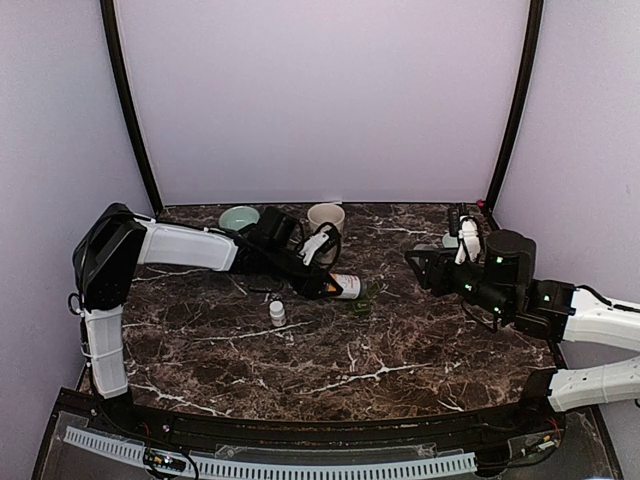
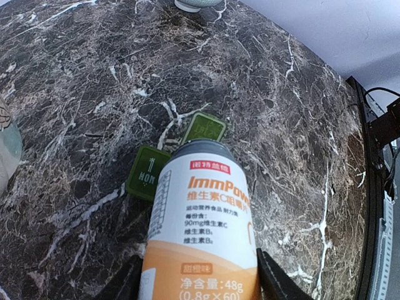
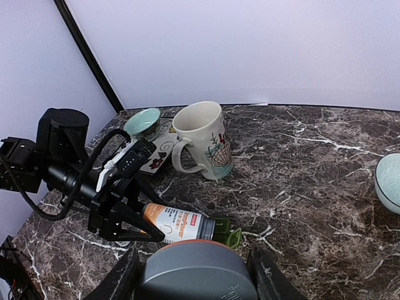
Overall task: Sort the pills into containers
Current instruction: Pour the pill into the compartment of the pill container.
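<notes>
The left hand (image 1: 322,283) clamps a tilted orange-and-white plastic pill bottle (image 2: 203,212), its far end just over the small dark green plastic pill box (image 2: 204,127) on the marble bench (image 1: 400,350). The right hand (image 3: 194,278) grips a round grey object (image 3: 194,261).

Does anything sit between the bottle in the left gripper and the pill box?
Nothing visible does. The bottle, held tilted in the left gripper, has its far end right at the pill box; the mug stands well behind.

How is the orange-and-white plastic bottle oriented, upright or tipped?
Tipped: the bottle lies sideways in the left gripper, by the dark green pill box.
</notes>
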`<action>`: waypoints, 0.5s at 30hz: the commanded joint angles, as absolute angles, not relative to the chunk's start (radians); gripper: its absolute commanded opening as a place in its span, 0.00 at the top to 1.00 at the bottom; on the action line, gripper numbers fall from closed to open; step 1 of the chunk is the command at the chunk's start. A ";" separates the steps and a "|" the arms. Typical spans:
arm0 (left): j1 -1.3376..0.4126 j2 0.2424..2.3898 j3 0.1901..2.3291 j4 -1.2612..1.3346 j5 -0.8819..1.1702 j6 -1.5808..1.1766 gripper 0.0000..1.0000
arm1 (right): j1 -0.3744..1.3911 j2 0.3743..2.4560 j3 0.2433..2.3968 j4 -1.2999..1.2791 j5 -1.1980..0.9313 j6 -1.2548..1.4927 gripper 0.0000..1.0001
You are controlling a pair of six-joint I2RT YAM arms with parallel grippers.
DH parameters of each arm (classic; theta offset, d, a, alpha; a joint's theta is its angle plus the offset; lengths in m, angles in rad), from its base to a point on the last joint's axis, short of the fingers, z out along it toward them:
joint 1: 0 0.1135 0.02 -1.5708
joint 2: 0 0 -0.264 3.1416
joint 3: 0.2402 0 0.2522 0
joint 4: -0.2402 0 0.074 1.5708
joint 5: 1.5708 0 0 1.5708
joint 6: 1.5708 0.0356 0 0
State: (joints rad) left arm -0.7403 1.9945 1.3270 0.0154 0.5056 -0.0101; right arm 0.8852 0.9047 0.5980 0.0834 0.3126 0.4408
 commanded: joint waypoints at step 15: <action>-0.756 1.939 1.388 -0.061 0.467 0.026 1.00 | 0.877 0.879 0.579 0.138 0.310 0.457 0.87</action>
State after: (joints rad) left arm -0.7464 1.9945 1.3441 -0.0395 0.4728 0.0063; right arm 0.8825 0.8928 0.5877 0.0841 0.3107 0.4500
